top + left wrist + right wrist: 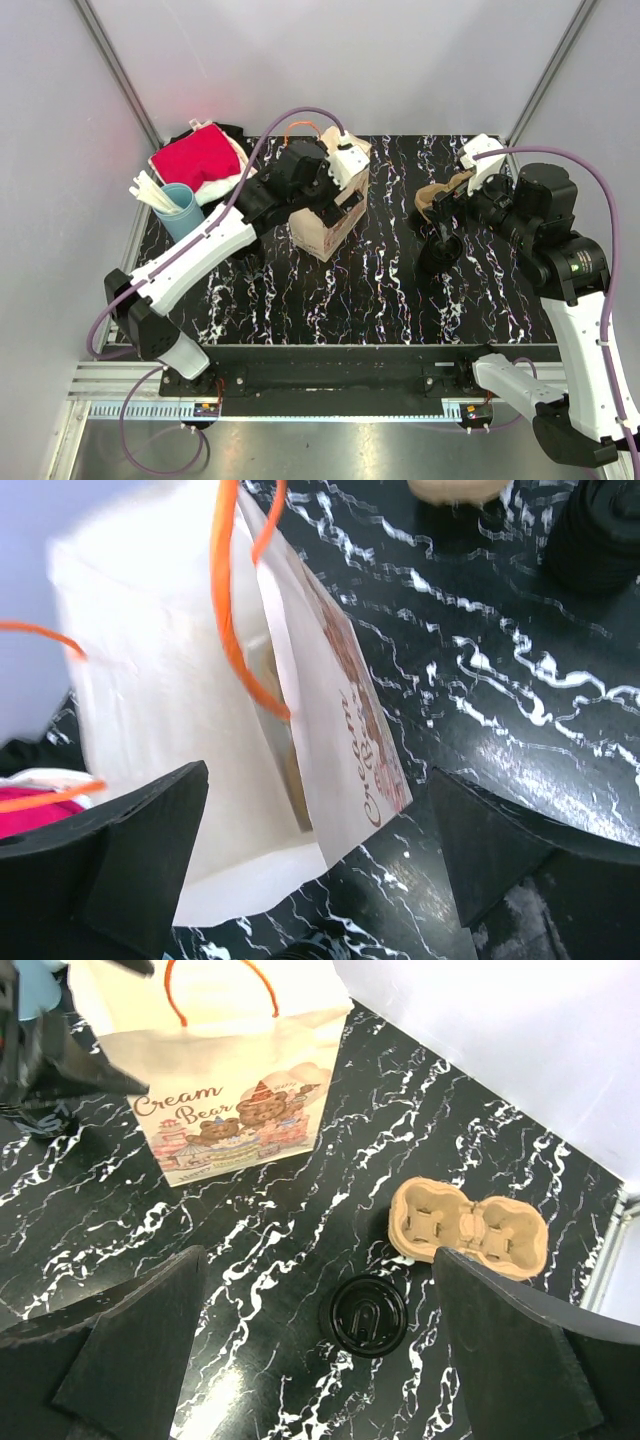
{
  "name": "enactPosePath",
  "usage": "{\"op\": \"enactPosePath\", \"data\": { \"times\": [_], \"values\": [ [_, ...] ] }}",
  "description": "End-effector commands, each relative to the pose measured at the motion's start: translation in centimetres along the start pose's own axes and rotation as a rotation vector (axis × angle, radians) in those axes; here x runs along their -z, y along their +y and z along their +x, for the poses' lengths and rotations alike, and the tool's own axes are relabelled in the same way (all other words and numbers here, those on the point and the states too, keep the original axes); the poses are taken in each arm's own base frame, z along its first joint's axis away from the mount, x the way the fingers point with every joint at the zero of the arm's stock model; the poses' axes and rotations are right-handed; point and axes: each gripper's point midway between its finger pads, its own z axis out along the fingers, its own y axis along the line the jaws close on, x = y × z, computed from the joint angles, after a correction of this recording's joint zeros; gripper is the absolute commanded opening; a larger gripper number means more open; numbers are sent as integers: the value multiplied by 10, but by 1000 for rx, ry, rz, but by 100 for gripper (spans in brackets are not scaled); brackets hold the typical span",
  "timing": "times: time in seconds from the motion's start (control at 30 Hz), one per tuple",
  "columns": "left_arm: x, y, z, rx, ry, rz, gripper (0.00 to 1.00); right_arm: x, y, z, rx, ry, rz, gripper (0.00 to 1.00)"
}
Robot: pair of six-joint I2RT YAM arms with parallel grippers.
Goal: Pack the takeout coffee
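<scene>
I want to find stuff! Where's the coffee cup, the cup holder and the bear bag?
coffee cup (368, 1316), right wrist view, black lid.
cup holder (468, 1229), right wrist view, middle ridge.
bear bag (232, 1100), right wrist view, printed front.

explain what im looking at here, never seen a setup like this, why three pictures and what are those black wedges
These are two white robot arms working on a black marbled table. One picture comes from a fixed camera above; the other two come from cameras on each wrist. The black wedges are each gripper's own fingers.

The left gripper stands open at a white paper bag with orange handles. The right gripper hangs open above a black-lidded coffee cup and a tan cardboard cup carrier. Neither holds anything. At the back left are a red cloth and a blue cup of white sticks.
</scene>
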Motion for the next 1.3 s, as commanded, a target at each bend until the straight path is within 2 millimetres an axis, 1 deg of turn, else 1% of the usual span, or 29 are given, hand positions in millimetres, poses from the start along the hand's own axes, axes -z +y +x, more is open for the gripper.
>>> {"op": "enactPosePath", "data": {
  "times": [0.0, 0.07, 0.17, 0.27, 0.33, 0.37, 0.4, 0.43, 0.47, 0.5, 0.53, 0.57, 0.6, 0.63, 0.67, 0.7, 0.8, 0.83, 0.9, 0.93, 0.97, 1.0, 1.03, 1.07, 1.1, 1.13, 1.17, 1.2, 1.27],
  "values": [
    [29, 23, -44, -10, -129, -72, 99, 4, 0, -21, -2, -71, -5, 100],
    [35, 25, -48, -15, -140, -78, 99, 3, 2, -22, 12, -73, -28, 100],
    [51, 29, -57, -20, -179, -91, 99, -4, 1, -22, 27, -63, -37, 100],
    [75, 45, -66, -6, -220, -152, 99, -16, -8, -23, 13, -39, -11, 100],
    [86, 66, -64, 14, -210, -240, 99, -28, -13, -26, -5, -37, -2, 100],
    [90, 73, -62, 26, -206, -268, 99, -30, -18, -32, -12, -50, 17, 100],
    [97, 87, -57, 44, -199, -308, 99, -34, -21, -39, -17, -69, 27, 100],
    [101, 94, -53, 58, -195, -322, 99, -44, -25, -39, -37, -60, 33, 100],
    [107, 100, -51, 76, -200, -337, 99, -45, -28, -49, -40, -82, 42, 100],
    [111, 113, -43, 95, -185, -378, 99, -50, -32, -57, -44, -103, 52, 100],
    [114, 120, -40, 109, -178, -402, 99, -64, -36, -56, -77, -89, 56, 100],
    [118, 124, -38, 122, -180, -417, 99, -66, -44, -66, -89, -107, 84, 100],
    [118, 129, -29, 131, -164, -426, 99, -72, -48, -71, -104, -117, 98, 100],
    [119, 132, -26, 135, -163, -435, 99, -85, -51, -70, -133, -107, 101, 99],
    [123, 134, -24, 137, -167, -443, 99, -89, -58, -75, -141, -119, 127, 100],
    [120, 135, -16, 142, -153, -445, 99, -94, -62, -81, -145, -143, 141, 100],
    [113, 134, -9, 144, -139, -424, 99, -116, -68, -84, -166, -139, 137, 100],
    [110, 135, -8, 143, -135, -417, 99, -130, -70, -84, -186, -129, 131, 98],
    [103, 131, -8, 142, -135, -388, 99, -145, -70, -83, -209, -115, 110, 97],
    [101, 130, -8, 140, -136, -378, 99, -158, -72, -83, -217, -108, 99, 97],
    [96, 130, -8, 145, -131, -372, 99, -167, -69, -82, -221, -98, 73, 96],
    [96, 130, -11, 145, -137, -366, 99, -185, -66, -69, -241, -51, 51, 96],
    [93, 129, -11, 148, -134, -358, 99, -186, -68, -79, -242, -68, 44, 95],
    [85, 128, -8, 151, -118, -348, 99, -192, -65, -78, -248, -58, 19, 95],
    [82, 128, -10, 153, -123, -340, 99, -208, -63, -65, -267, -16, -2, 95],
    [78, 126, -8, 154, -113, -328, 99, -211, -63, -71, -271, -25, -13, 94],
    [70, 125, -5, 155, -97, -315, 99, -215, -60, -71, -282, -20, -32, 93],
    [67, 124, -6, 155, -95, -303, 99, -224, -58, -62, -302, 8, -47, 93],
    [60, 123, -3, 153, -81, -294, 99, -229, -51, -64, -313, 5, -86, 92]
  ]
}}
